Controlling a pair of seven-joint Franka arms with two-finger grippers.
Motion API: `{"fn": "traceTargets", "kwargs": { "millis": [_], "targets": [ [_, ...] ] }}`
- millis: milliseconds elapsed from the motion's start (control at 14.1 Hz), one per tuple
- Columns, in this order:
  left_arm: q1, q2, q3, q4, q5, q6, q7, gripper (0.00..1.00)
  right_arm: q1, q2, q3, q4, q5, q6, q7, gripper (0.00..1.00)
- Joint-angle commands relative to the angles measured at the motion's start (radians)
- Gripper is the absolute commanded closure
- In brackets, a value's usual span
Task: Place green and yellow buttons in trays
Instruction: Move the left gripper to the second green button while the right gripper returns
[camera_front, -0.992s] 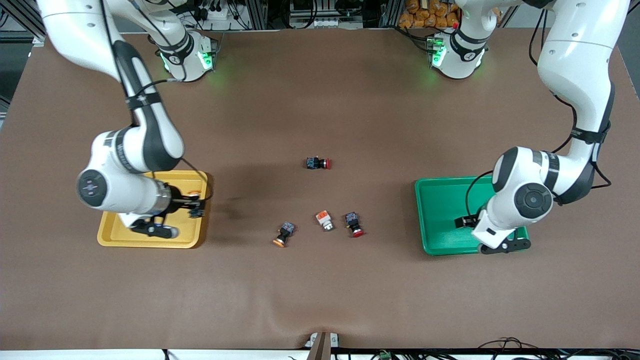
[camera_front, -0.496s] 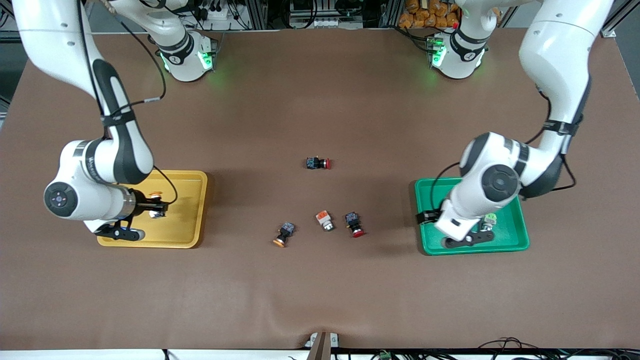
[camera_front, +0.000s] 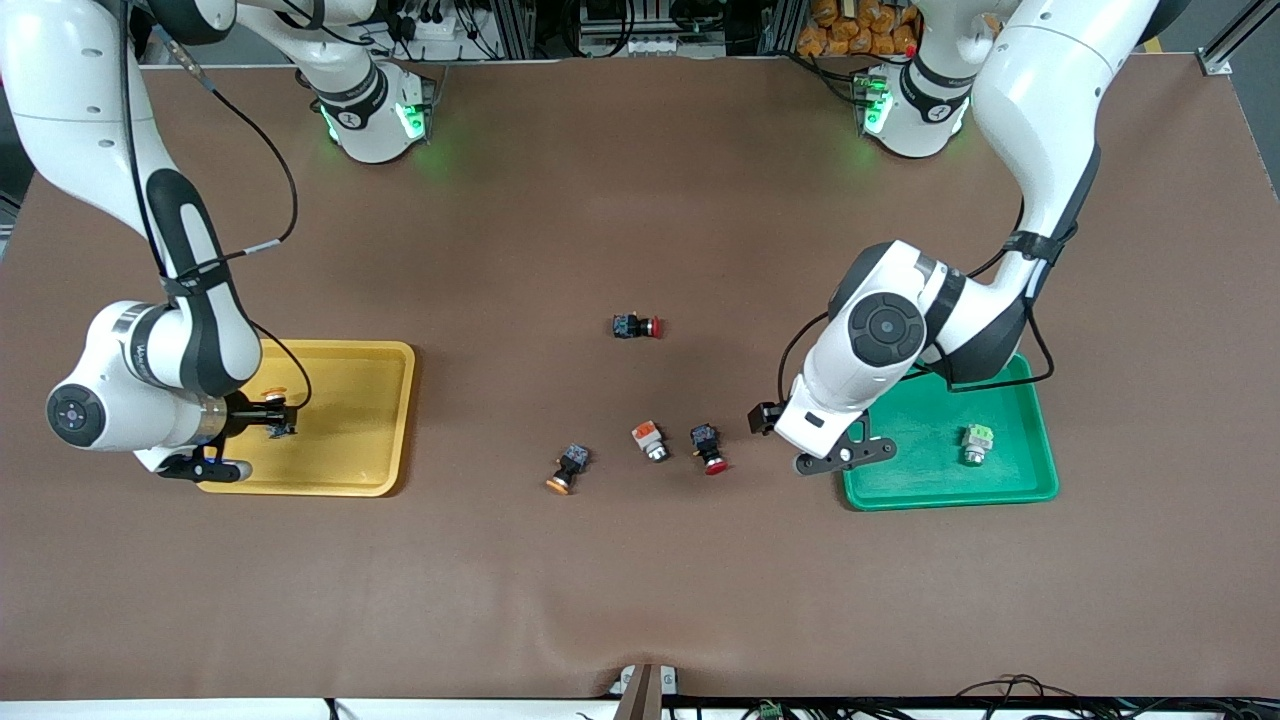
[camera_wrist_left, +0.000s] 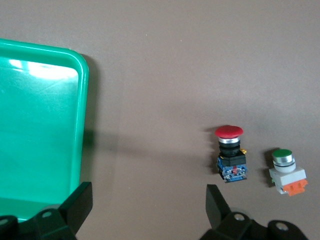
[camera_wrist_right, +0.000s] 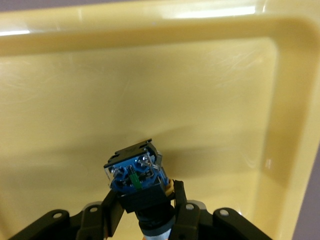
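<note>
My right gripper (camera_front: 271, 416) is shut on a round orange-yellow-capped button (camera_wrist_right: 135, 179) with a dark body, over the yellow tray (camera_front: 375, 420). In the right wrist view the gripper (camera_wrist_right: 145, 202) holds the button over the tray's floor (camera_wrist_right: 225, 100). A light green button (camera_front: 976, 442) lies in the green tray (camera_front: 900, 480). My left gripper (camera_front: 764, 418) is open and empty over the table beside that tray; its wrist view (camera_wrist_left: 147, 200) shows the tray's corner (camera_wrist_left: 45, 125). An orange-yellow-capped button (camera_front: 565, 470) and a whitish button with an orange end (camera_front: 650, 440) lie mid-table.
A red-capped switch (camera_front: 711, 449) lies beside the whitish button, close to my left gripper; it also shows in the left wrist view (camera_wrist_left: 231, 159), next to the whitish button (camera_wrist_left: 286, 172). A second red-capped switch (camera_front: 636, 326) lies farther from the front camera.
My left gripper left the light green button in the green tray and moved off it toward the table's middle. My right gripper carried its button across the yellow tray, away from the middle.
</note>
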Motion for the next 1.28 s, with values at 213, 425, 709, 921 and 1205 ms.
{"fn": "traceTargets", "kwargs": {
  "millis": [213, 425, 709, 921, 1205],
  "targets": [
    [-0.078, 0.020, 0.003, 0.045, -0.006, -0.006, -0.053, 0.00, -0.029, 0.017, 0.020, 0.024, 0.062, -0.008, -0.076, 0.00],
    [-0.103, 0.033, 0.009, 0.062, -0.006, -0.002, -0.058, 0.00, -0.032, 0.015, 0.020, 0.039, 0.062, -0.009, -0.074, 0.00],
    [-0.141, 0.047, 0.009, 0.087, -0.006, -0.002, -0.059, 0.00, -0.032, 0.014, 0.018, 0.111, 0.062, -0.087, -0.073, 0.00],
    [-0.175, 0.050, 0.011, 0.100, -0.007, 0.001, -0.087, 0.00, -0.021, 0.012, 0.020, 0.146, 0.064, -0.139, -0.067, 0.00],
    [-0.231, 0.067, 0.014, 0.128, -0.006, 0.001, -0.162, 0.00, 0.002, 0.009, 0.020, 0.168, 0.064, -0.167, -0.067, 0.00]
  ]
}}
